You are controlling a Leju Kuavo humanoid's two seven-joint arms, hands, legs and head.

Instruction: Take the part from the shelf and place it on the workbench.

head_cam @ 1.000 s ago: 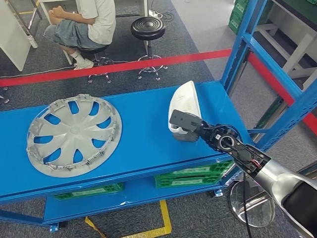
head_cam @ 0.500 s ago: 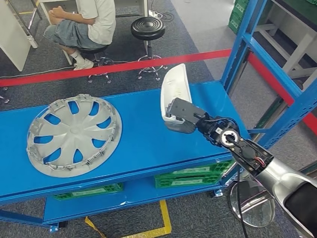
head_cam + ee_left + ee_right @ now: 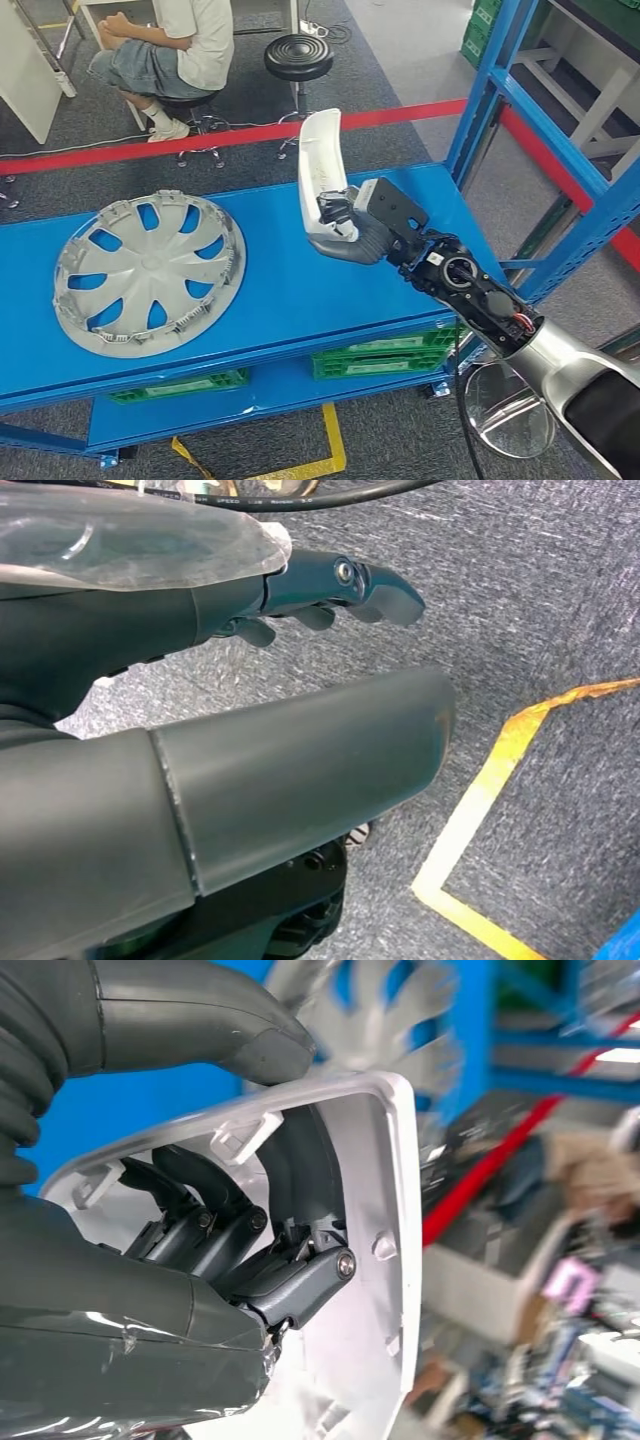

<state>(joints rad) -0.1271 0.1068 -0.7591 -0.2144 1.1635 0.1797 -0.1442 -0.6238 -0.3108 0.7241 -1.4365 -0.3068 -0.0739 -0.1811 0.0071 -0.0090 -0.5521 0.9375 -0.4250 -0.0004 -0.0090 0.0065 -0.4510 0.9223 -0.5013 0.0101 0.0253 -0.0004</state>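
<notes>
My right hand grips a white curved plastic part and holds it upright above the blue shelf, near its right half. In the right wrist view the dark fingers curl inside the hollow of the white part while the thumb lies over its outer rim. My left hand hangs over grey carpet, holding nothing, its dark fingers stretched out.
A silver wheel cover lies flat on the shelf's left half. Green crates sit on the lower tier. A blue rack upright stands at the right. Behind red barrier tape, a person sits beside a black stool.
My right hand has lifted the white part off the shelf surface and carried it left and up, turning it from lying tilted to standing upright.
</notes>
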